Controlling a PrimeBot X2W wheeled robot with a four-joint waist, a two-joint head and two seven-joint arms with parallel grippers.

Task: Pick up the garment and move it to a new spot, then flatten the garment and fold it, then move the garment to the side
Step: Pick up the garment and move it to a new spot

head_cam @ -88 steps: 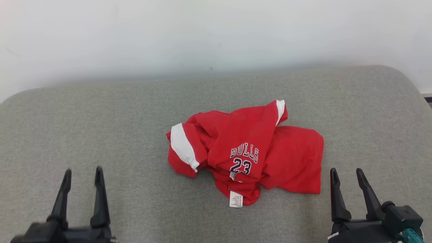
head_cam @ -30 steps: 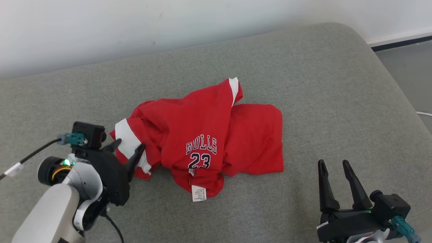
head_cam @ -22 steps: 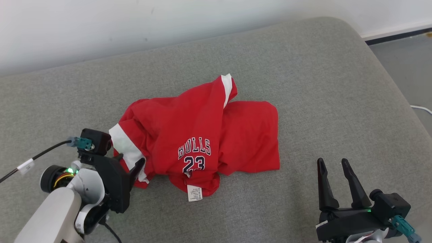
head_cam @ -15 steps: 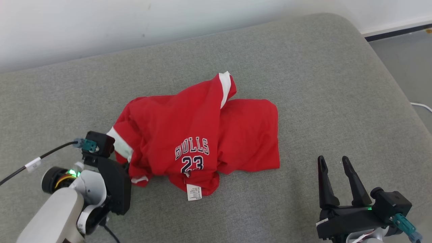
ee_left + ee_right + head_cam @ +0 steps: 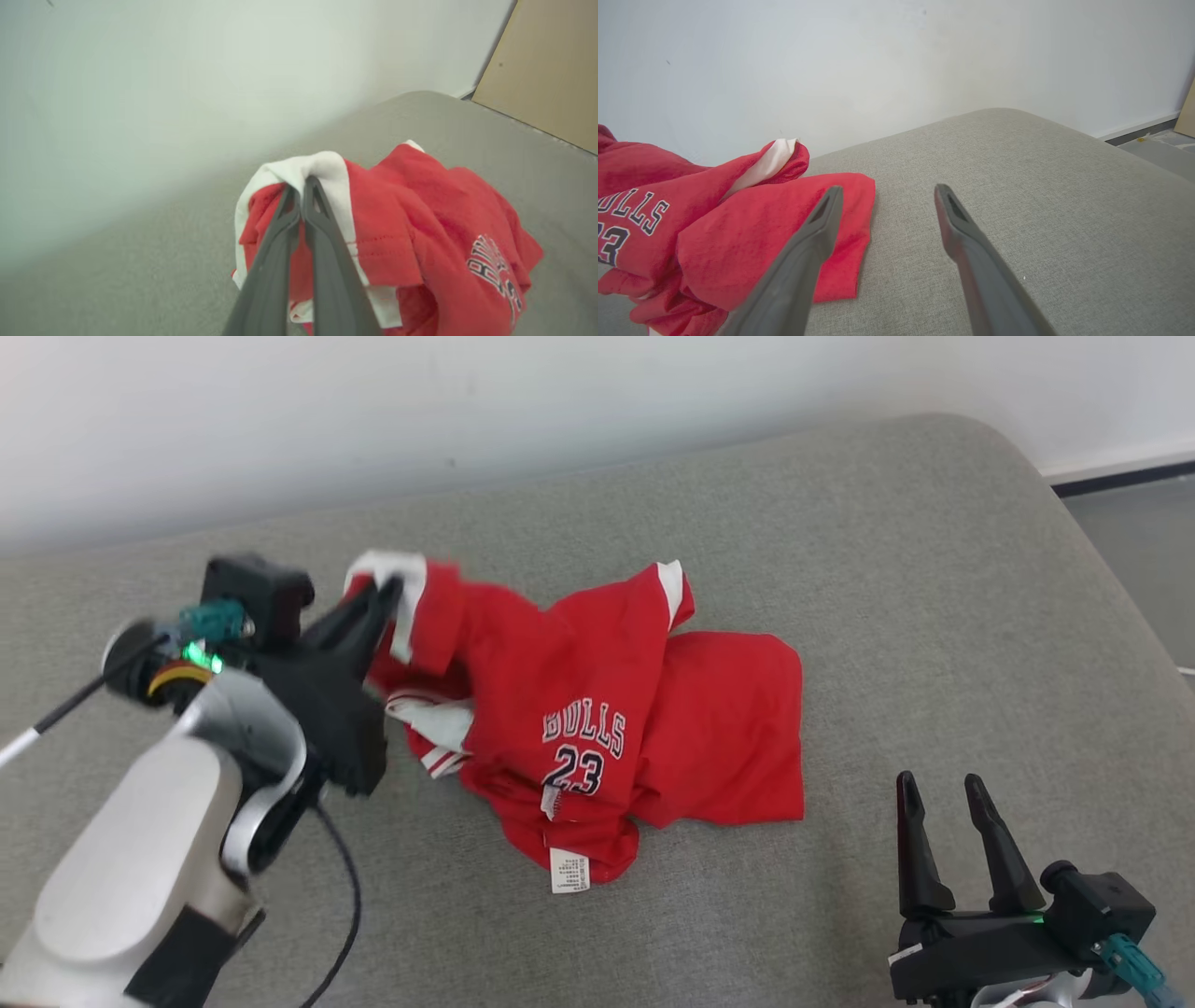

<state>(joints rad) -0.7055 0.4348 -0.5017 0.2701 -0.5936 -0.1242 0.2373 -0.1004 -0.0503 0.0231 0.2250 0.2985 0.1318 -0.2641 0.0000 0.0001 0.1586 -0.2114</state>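
Note:
A red garment (image 5: 635,719) with white trim and "BULLS 23" print lies crumpled on the grey cushioned surface (image 5: 887,616). My left gripper (image 5: 387,586) is shut on its white-trimmed edge and holds that part raised above the cushion, to the garment's upper left. In the left wrist view the gripper (image 5: 301,183) pinches the white band of the garment (image 5: 420,224). My right gripper (image 5: 938,789) stands open at the lower right, apart from the cloth. In the right wrist view its fingers (image 5: 826,210) spread wide, with the garment (image 5: 738,233) on the left.
A white wall (image 5: 560,392) runs behind the cushion. The cushion's rounded right edge drops to a grey floor (image 5: 1139,541). A tan panel (image 5: 546,70) stands beyond the far end in the left wrist view.
My left gripper closed on the garment's white-trimmed left edge and lifted it up and away from me. The head camera shifted. The right gripper stayed open and low.

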